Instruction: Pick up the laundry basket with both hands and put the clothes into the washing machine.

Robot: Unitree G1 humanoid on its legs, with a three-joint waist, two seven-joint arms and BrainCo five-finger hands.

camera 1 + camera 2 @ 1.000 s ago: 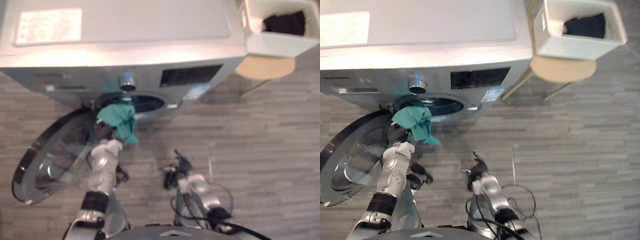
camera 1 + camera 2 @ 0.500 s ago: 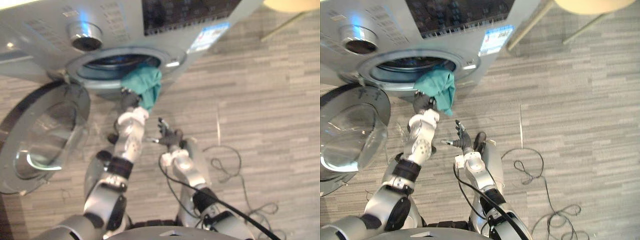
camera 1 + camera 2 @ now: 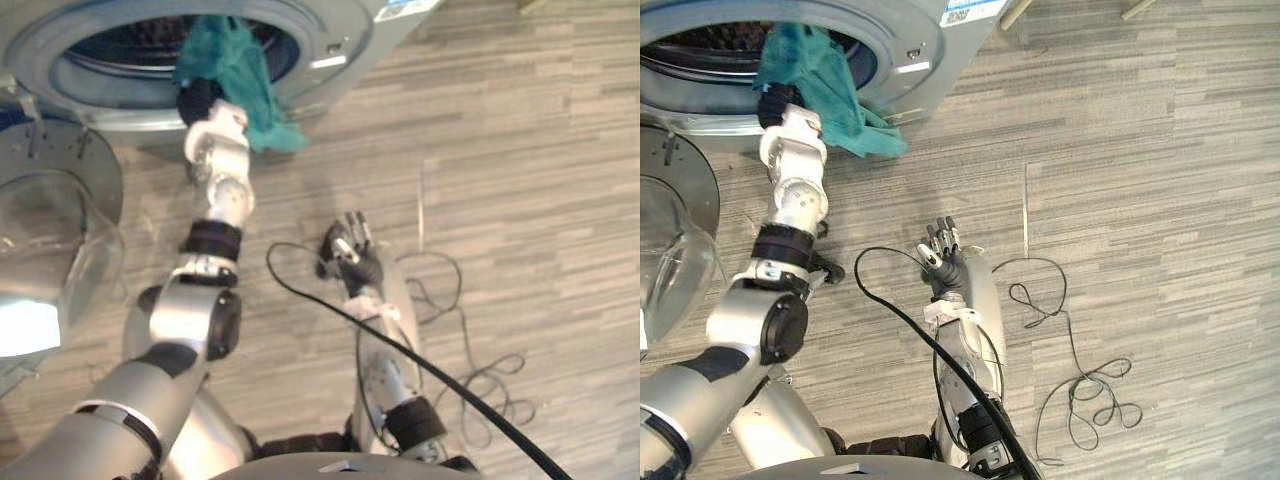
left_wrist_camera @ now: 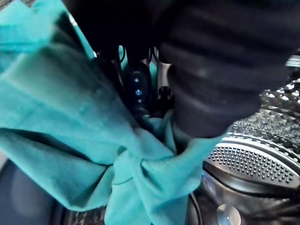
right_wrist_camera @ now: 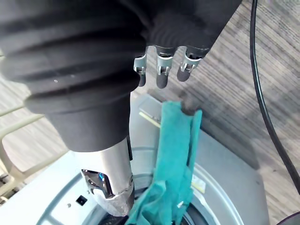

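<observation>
A teal cloth (image 3: 240,65) hangs over the lower rim of the washing machine's drum opening (image 3: 120,45), partly inside and partly draped out the front. My left hand (image 3: 200,98) is raised to that opening, its fingers (image 4: 138,91) curled into the cloth (image 4: 70,117). The perforated drum (image 4: 253,164) lies just past it. Lower down, over the floor, my right hand (image 3: 943,260) hangs with straight fingers (image 5: 161,70) and holds nothing. From there the cloth (image 5: 176,150) shows hanging at the machine's front.
The washing machine's round glass door (image 3: 45,260) stands swung open at the left, close beside my left arm. Grey wood-pattern floor (image 3: 1160,180) stretches to the right of the machine.
The camera has tipped down and closer to the drum. My left hand has carried the teal cloth down into the drum opening. My right hand has sunk.
</observation>
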